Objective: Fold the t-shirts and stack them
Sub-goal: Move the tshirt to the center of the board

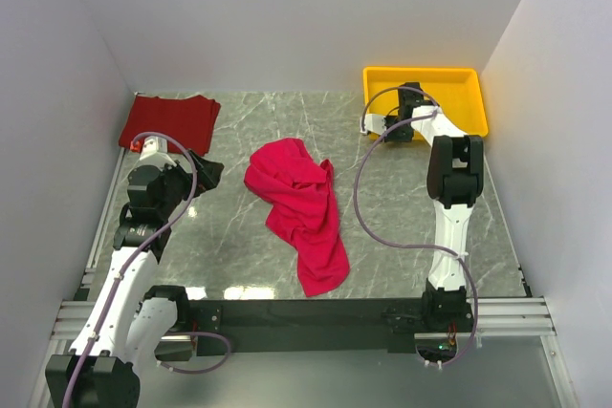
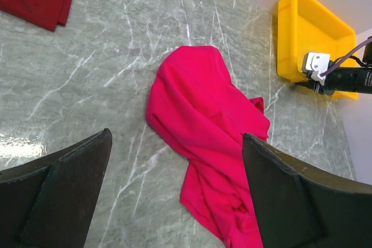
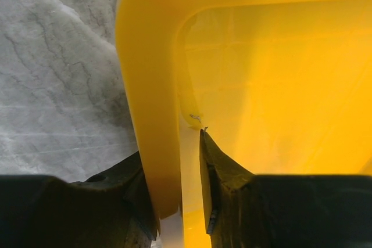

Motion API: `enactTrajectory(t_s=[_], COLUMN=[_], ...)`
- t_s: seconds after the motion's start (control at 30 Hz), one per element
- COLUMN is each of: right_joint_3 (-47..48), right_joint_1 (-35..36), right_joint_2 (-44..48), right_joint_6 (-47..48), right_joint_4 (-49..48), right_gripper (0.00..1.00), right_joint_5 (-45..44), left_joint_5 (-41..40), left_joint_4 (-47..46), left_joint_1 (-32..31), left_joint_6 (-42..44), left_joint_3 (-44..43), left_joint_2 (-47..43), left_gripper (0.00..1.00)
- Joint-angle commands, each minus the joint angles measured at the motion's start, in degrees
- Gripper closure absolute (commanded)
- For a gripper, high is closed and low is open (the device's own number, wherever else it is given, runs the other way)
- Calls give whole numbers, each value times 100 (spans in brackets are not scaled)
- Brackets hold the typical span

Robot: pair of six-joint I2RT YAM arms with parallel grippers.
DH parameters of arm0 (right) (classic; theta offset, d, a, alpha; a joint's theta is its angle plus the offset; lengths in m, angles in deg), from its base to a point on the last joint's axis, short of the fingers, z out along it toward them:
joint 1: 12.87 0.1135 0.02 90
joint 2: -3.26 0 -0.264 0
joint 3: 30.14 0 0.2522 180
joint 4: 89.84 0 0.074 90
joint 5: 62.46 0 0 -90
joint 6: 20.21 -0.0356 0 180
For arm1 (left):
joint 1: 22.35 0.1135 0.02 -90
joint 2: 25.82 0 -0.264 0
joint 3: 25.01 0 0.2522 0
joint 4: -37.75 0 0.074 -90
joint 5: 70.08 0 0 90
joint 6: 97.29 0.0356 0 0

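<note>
A bright yellow plastic tray [image 1: 421, 72] sits in the far right corner of a grey marbled tabletop [image 1: 402, 217]. The right hand [image 3: 174, 161] is at the tray's near left corner, with its two dark fingers set narrowly astride the tray's wall. One finger is outside the wall, over the tabletop, and the other is inside the tray. Both fingers lie close against the wall. The pictures do not show whether they pinch it or only flank it.

The bright crimson cloth t-shirt [image 1: 296, 207] lies unfolded and rumpled on the tabletop, to the left of the tray and nearer the arm bases. One end is bunched and a long tail trails toward the near edge. It is well apart from the tray.

The darker maroon-red t-shirt [image 1: 170, 119] lies flat as a tidy folded rectangle on the far left, about level with the tray along the back of the tabletop. The crimson t-shirt is nearer to the tray than the maroon one is.

The left hand [image 2: 177, 137] hangs far left of the tray, just on the near side of the maroon t-shirt. Its fingers are spread wide with nothing between them. Its wrist view looks past them at the crimson t-shirt, with the tray beyond.
</note>
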Motion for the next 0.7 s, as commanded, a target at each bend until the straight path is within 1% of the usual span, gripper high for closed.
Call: enactTrajectory(t_s=[0.0,0.33,0.4,0.43,0.5,0.63,0.67], right_joint_3=[-169,-494,-468,-442,-433,-407,-389], right_joint_1=[-59,-94,-94,-103,-121,-130,-130], right_joint_2=[251,533,577,586,673,762,753], right_joint_6=[-83,-250,-337,-373,-469,-557,-557], right_joint_4=[-287,-401,-375,-366,-384,-349,-314], right_gripper=[64,50,45,44,35,35,37], right_joint_5=[-143,-205,-179,-152,-108,-55,-73], left_joint_5=[60,112,121,121,112,112,112], left_joint_4=[-306,-394,-403,-385,-376,-341,-341], left_joint_1=[-2,-2,-2,-2,-2,-2,-2], left_joint_6=[-59,-85,-94,-102,-103,-94,-94], left_joint_3=[-205,-144,-126,-126,-117,-109,-109], left_joint_2=[2,-59,-103,-112,-164,-217,-235], left_gripper=[1,1,1,1,0,1,1])
